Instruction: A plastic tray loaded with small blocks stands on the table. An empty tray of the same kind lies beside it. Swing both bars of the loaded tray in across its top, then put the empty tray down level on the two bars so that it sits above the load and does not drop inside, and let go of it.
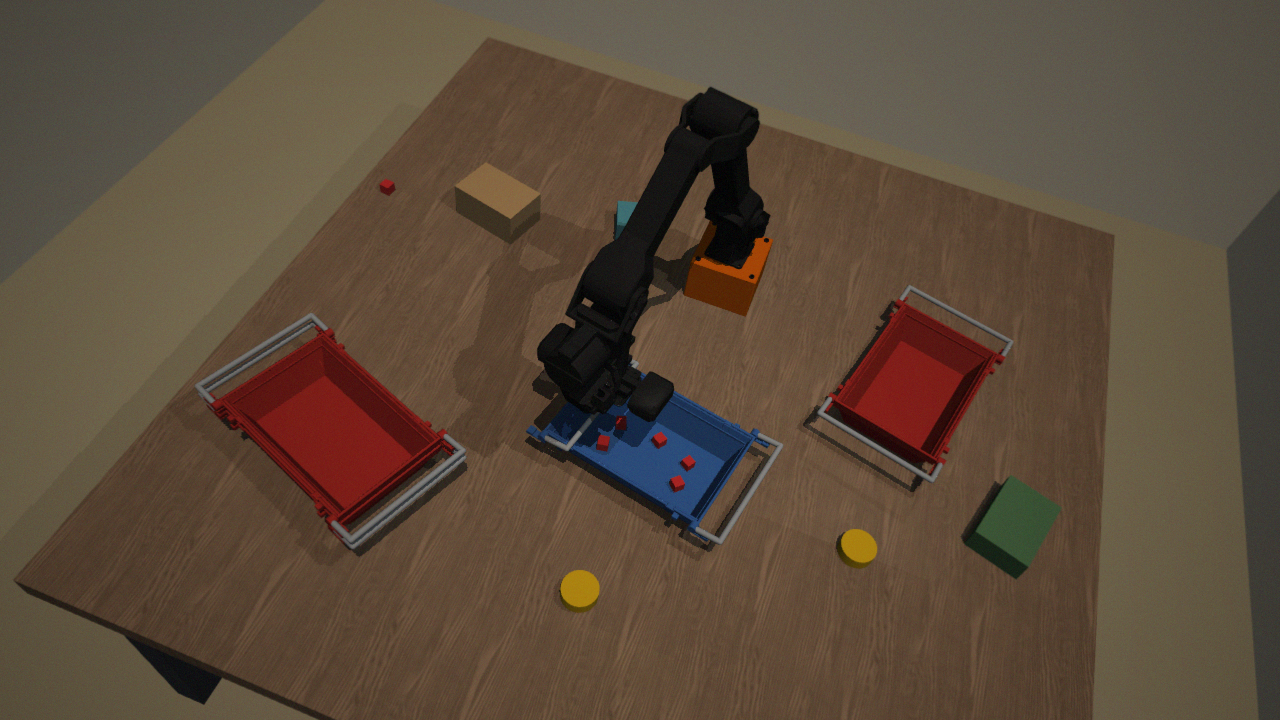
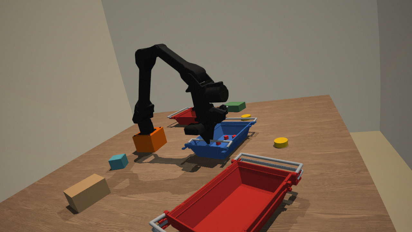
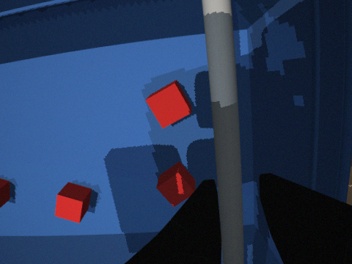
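Observation:
The blue tray (image 1: 707, 425) (image 2: 208, 152) (image 3: 92, 92) holds several small red blocks (image 1: 659, 439) (image 2: 226, 137) (image 3: 169, 104). Its left wire bar (image 1: 580, 433) (image 2: 221, 141) (image 3: 224, 73) is over the inside of the tray near that end; whether it rests fully down I cannot tell. Its right wire bar (image 1: 750, 492) (image 2: 241, 118) is swung out. My gripper (image 2: 208, 142) (image 3: 237, 188) is narrowly open, its fingers on either side of the left bar without clamping it. An empty red tray (image 1: 904, 385) (image 2: 184, 116) stands to the right in the top view.
Another red tray (image 1: 331, 429) (image 2: 230, 207) at the left has doubled bars at its ends. Around stand a tan block (image 1: 496, 192) (image 2: 89, 191), a teal block (image 2: 117, 161), a green block (image 1: 1011, 523) (image 2: 236, 106) and two yellow discs (image 1: 580, 589) (image 1: 857, 547).

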